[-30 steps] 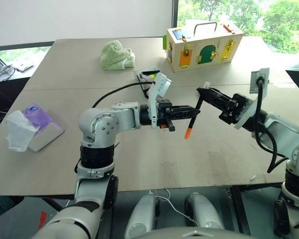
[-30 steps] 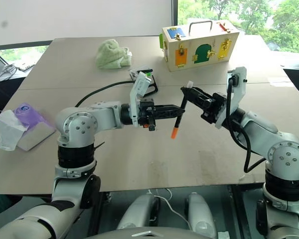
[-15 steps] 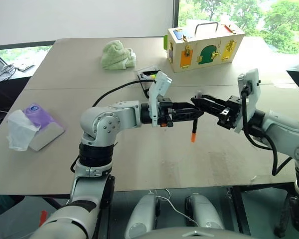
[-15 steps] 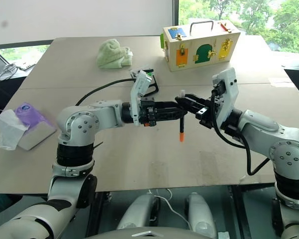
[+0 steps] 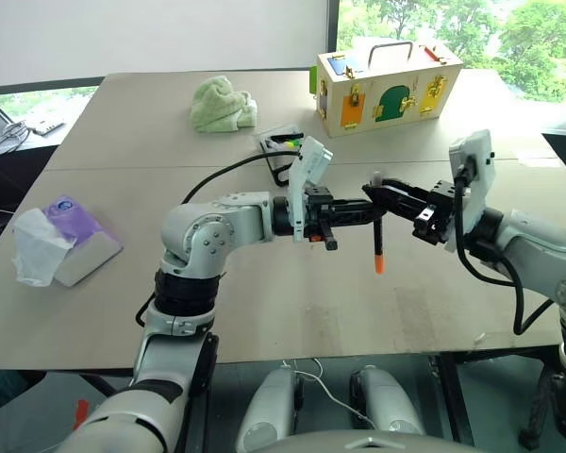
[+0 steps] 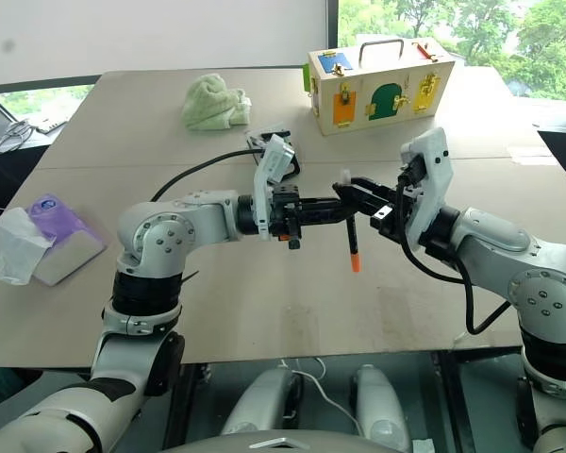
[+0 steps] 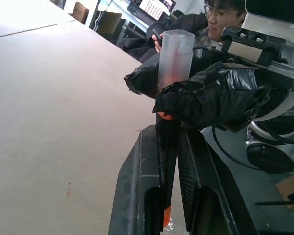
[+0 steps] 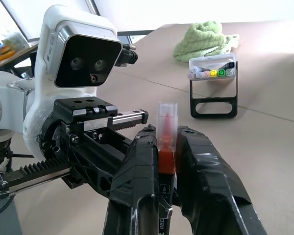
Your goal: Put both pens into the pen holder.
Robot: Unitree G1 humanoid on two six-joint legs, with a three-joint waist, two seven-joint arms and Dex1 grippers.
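Both the left gripper (image 5: pixel 375 213) and right gripper (image 5: pixel 377 196) pinch the orange pen (image 5: pixel 378 242) tight, high over the table (image 5: pixel 264 293). The pen holder (image 5: pixel 281 156) stands well behind. A tug could drop it.

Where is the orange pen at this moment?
In the left eye view the orange pen hangs upright above the table's middle, between the left gripper and the right gripper.
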